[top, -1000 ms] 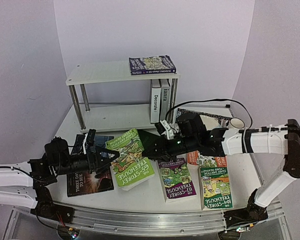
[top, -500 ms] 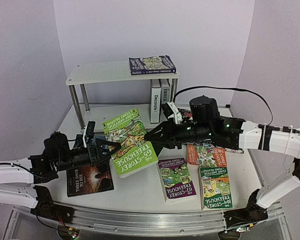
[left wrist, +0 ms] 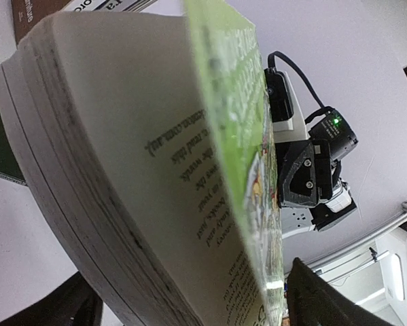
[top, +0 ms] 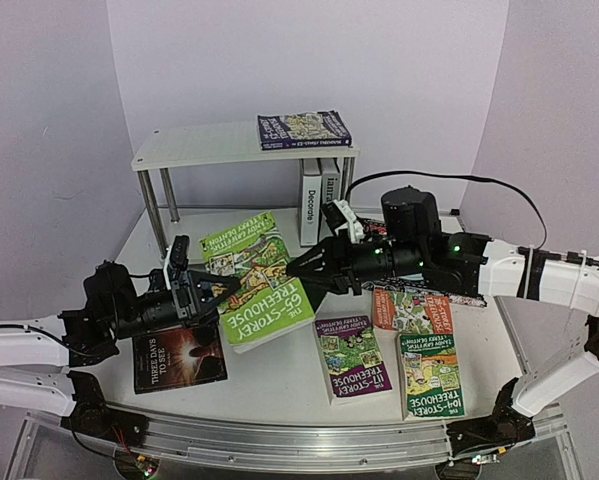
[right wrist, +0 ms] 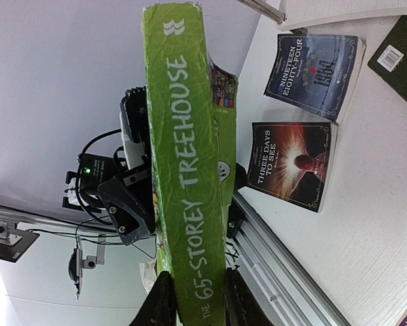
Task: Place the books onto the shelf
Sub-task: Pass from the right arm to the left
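**Three shelved, one in the air, the rest waiting**

The shelf (top: 209, 146) stands at 12 o'clock on the table (top: 279, 405). It carries three books. A purple one (top: 304, 129) lies flat on the top board. Decorate (top: 310, 203) and ianra (top: 330, 186) stand upright at the 3 o'clock end of the lower board. By my count that is only a small part of the job.

At least six books lie flat on the table:
- 117-Storey (top: 351, 357) and 104-Storey (top: 431, 373), toward 5 o'clock.
- A red-topped book (top: 411, 308), partly under the right arm.
- Three Days to See (top: 179, 358), toward 7 o'clock.
- Nineteen Eighty-Four (right wrist: 319, 66) and a dark green book (right wrist: 401, 60), which show best from the right wrist.

The green book (top: 257, 282), 65-Storey Treehouse, is off the table near the middle. It is tilted, with its cover facing up, and lies well short of the shelf. The right gripper (top: 303, 268) comes in from 3 o'clock and is clamped across its spine, with a finger on each cover. It alone carries the book.

The left gripper (top: 222, 292) sits at the book's 9 o'clock side, at the page edge. Its fingers are spread wide, one on each side of the page block. The left wrist view shows the front cover lifted off the first page. I cannot tell whether either finger touches the paper.

I judge this to be mid-carry or a handover. The book has yet to travel toward 12 o'clock and be set on a board.
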Robot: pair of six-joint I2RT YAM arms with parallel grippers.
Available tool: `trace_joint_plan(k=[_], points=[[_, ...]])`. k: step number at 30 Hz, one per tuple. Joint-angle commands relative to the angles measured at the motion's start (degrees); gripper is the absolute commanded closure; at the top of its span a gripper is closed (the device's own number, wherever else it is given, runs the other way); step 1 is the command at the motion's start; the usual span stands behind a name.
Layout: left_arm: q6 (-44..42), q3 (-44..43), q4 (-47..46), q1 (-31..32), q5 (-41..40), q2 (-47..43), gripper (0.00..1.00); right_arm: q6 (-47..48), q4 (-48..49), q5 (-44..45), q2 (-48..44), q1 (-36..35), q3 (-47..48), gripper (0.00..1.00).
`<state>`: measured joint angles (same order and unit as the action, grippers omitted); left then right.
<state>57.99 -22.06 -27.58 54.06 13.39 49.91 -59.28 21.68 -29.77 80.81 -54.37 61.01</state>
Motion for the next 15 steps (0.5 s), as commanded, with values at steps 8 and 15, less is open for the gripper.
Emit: trace_joint_plan(k=[8,15], points=[[1.81,-1.66,-7.74,0.16,2.99,-2.61,0.71,-0.10,7.29,-1.70,-3.44,-0.25,1.93,0.85],[2.50,-1.00,-7.71,0.08,3.13,-4.56,0.94,4.58,3.37,-1.65,-4.58,-0.23,1.12,0.52]])
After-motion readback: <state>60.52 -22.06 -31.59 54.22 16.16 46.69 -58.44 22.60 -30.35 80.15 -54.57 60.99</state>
